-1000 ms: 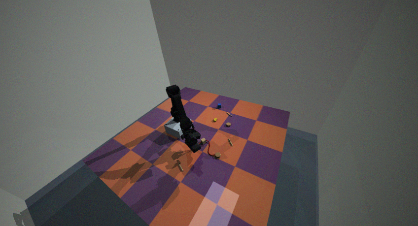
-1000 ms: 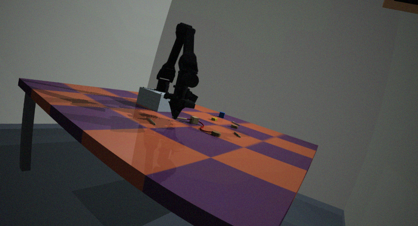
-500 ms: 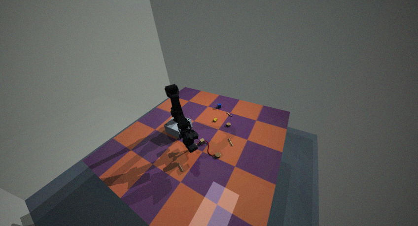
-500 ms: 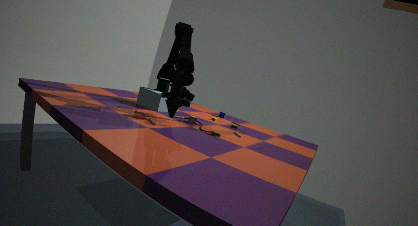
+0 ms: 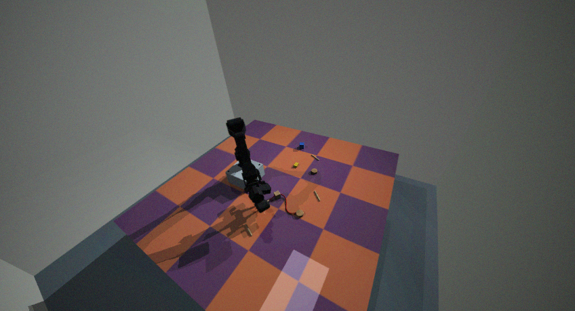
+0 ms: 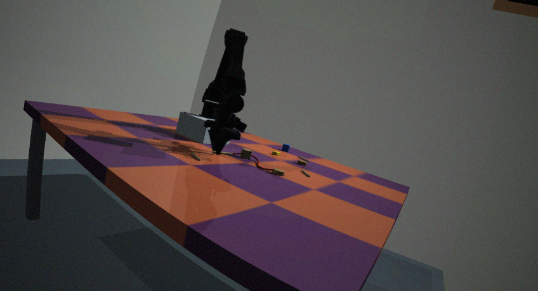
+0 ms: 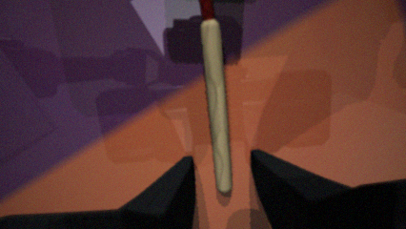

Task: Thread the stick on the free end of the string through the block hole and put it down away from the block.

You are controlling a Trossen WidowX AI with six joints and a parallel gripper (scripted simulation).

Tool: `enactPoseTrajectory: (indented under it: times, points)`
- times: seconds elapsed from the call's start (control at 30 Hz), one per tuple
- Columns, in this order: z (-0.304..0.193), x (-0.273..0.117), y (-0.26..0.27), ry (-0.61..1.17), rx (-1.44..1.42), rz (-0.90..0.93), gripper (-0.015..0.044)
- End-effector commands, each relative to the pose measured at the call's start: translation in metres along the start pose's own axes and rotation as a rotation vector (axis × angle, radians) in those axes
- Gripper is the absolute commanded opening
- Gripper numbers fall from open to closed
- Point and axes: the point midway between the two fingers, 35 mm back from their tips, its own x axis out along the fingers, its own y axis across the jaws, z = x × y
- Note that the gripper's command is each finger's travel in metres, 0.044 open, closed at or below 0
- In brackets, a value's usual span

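The wooden block (image 5: 276,194) (image 6: 246,153) stands on the table. The red string (image 5: 285,203) (image 6: 257,163) runs from the round button (image 5: 299,213) (image 6: 278,172) to one side of the block and shows again on the other side. There it joins the thin stick (image 6: 227,153) (image 7: 217,105), which is wholly outside the block. My gripper (image 6: 217,153) (image 7: 222,161) is open, low over the table. The stick's free end lies between the parted fingertips, with a gap on both sides. Whether the stick rests fully on the table is hard to tell.
Loose sticks lie at the near left (image 5: 249,230) (image 6: 195,156), right of the block (image 5: 316,195) (image 6: 305,173) and farther back (image 5: 314,157). A spare wooden disc (image 5: 314,171) (image 6: 302,162), a yellow piece (image 5: 295,164) (image 6: 276,153) and a blue cube (image 5: 302,146) (image 6: 285,148) are also there.
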Motion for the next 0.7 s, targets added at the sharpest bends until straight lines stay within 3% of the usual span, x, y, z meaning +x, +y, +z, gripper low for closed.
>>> enactPoseTrajectory:
  times: [0.0,0.13,0.33,0.6,0.67]
  points:
    - [0.0,-0.022,-0.003,-0.001,0.001,-0.003,0.021]
    - [0.002,-0.077,0.0,-0.001,0.0,0.001,0.021]
    - [0.002,-0.079,0.001,-0.001,0.0,0.002,0.021]
    - [0.001,-0.086,-0.004,0.003,0.0,-0.015,0.042]
    - [0.002,-0.102,-0.003,0.002,0.0,-0.011,0.044]
